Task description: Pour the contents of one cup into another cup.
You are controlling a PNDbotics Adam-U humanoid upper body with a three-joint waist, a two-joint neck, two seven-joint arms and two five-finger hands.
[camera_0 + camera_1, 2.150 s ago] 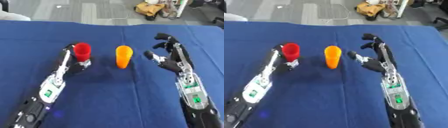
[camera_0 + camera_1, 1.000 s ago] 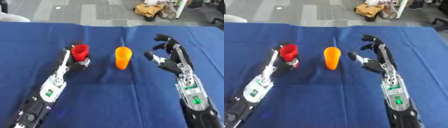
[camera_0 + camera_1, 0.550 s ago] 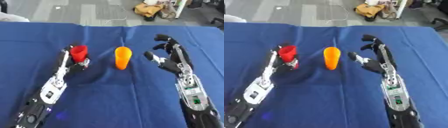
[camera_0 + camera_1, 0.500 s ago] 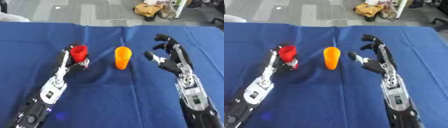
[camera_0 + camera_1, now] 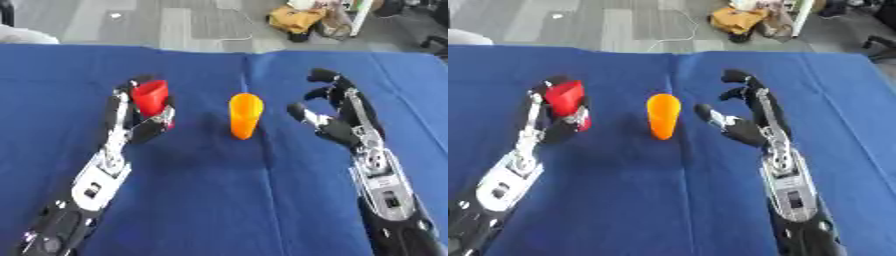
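I had the left hand (image 5: 144,122) curled around the red cup (image 5: 150,97), thumb and fingers wrapped on its lower body, cup lifted a bit off the blue table (image 5: 219,200) and tilted slightly, mouth up. Couldn't make out whether anything was inside it; the rim faced partly away from the camera.

The orange cup (image 5: 245,115) stood between the two hands, near the middle of the table, apart from the red one. It looked narrower at the bottom; I read it as upright, mouth up, but the top looked rounded, so I was not sure.

The right hand (image 5: 337,117) was released, fingers spread and relaxed, holding nothing, just beside the orange cup on its right but not touching it.

Step in hand, as I judged it: lift the red cup up off the table. To pour well I would want to bring the red rim directly above the orange mouth before tipping, tilt slowly, and close the right hand on the orange cup first to steady it, since it looked tall and narrow and could tip if bumped.
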